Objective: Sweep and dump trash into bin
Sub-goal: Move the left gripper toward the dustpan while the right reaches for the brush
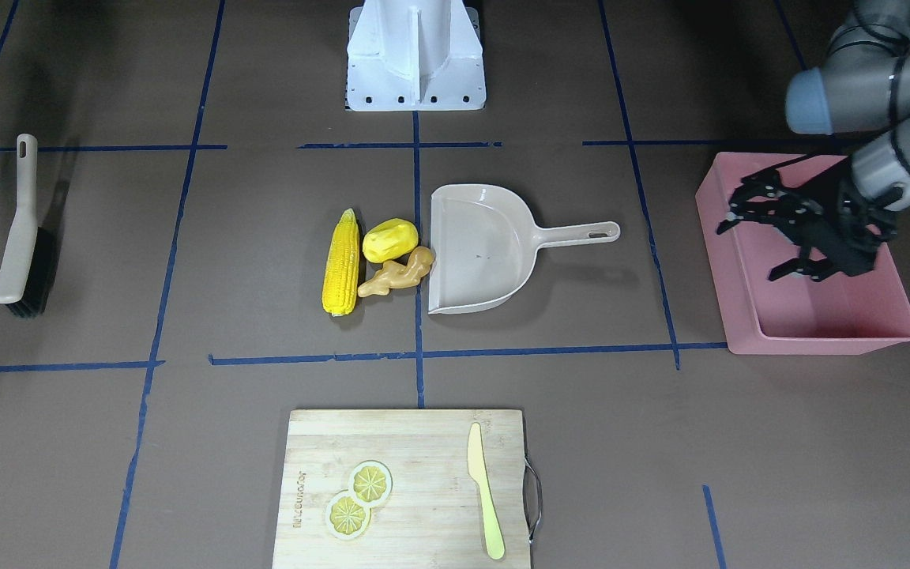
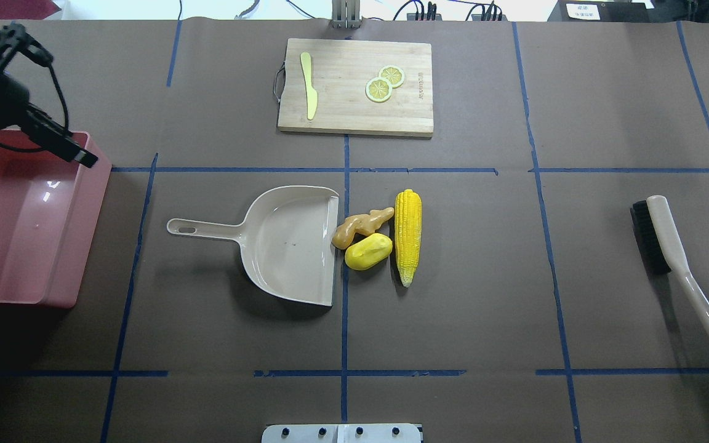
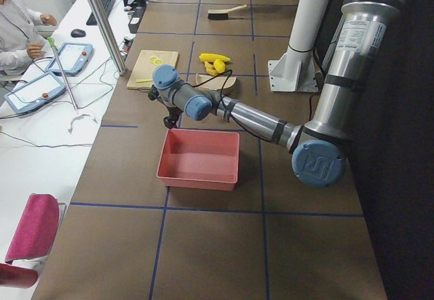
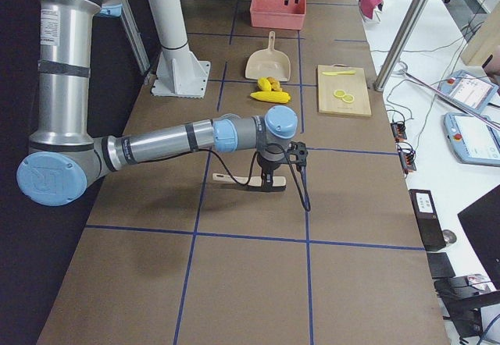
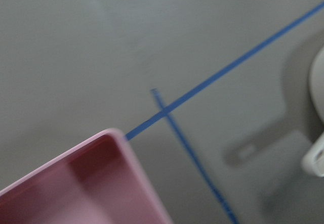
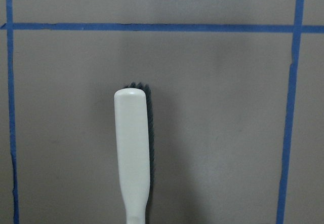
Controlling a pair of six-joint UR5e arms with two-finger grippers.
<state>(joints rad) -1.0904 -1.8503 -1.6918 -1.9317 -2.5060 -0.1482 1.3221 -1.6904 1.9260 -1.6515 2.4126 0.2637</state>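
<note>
- Left gripper [image 1: 751, 246], fingers spread, hovers over the pink bin [image 1: 818, 341]; dustpan handle [image 1: 573, 235] points toward it
- Right gripper [image 4: 273, 181] sits above the brush [image 6: 132, 148]; it is open

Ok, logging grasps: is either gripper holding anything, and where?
Nothing is held. The left gripper hangs open over the bin; the brush by the right gripper lies free on the table.

corn cob [image 2: 408, 235]: yellow, lying flat, frame centre, rightmost of three
potato piece [image 2: 368, 251]: lumpy yellow, just left of the cob
ginger root [image 2: 360, 225]: tan, knobbly, touching the potato piece
bin [image 2: 22, 246]: pink tub, upright, left edge
</note>
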